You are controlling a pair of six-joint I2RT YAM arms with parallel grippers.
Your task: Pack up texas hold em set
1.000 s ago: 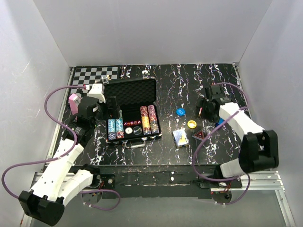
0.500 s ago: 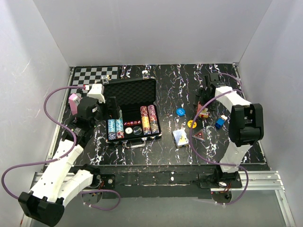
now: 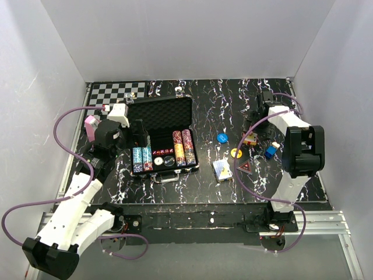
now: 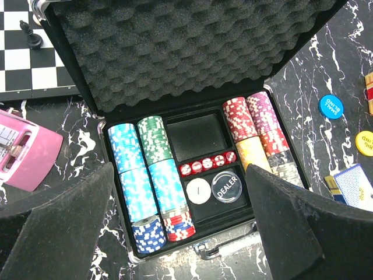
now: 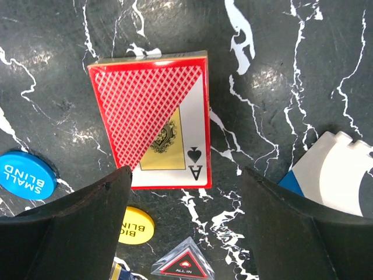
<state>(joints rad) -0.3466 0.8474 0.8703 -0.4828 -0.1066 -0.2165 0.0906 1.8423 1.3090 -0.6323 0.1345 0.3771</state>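
Observation:
The black briefcase [image 3: 160,114] lies open, its foam lid [image 4: 175,46] back. It holds chip rows [image 4: 143,175], red dice [image 4: 207,165], a white button [image 4: 197,190] and a dealer button [image 4: 227,185]. My left gripper [image 3: 140,134] hovers open and empty over the case's left side [image 4: 180,175]. My right gripper [image 3: 260,115] hangs open and empty above the red card deck [image 5: 152,119], which lies on the table [image 3: 250,139]. A blue button [image 3: 222,138], a yellow button [image 3: 236,153], a clear triangular "All In" marker [image 3: 245,167] and a blue deck [image 3: 222,170] lie loose right of the case.
A chessboard [image 3: 116,92] lies at the back left with a black piece [image 4: 27,32] on it. A pink box [image 3: 90,125] sits left of the case. A small blue cube [image 3: 270,151] stands right of the red deck, close to my right finger [image 5: 291,216].
My right arm has folded back and its gripper has moved toward the back, now over the red deck, which shows uncovered. The left arm has not moved.

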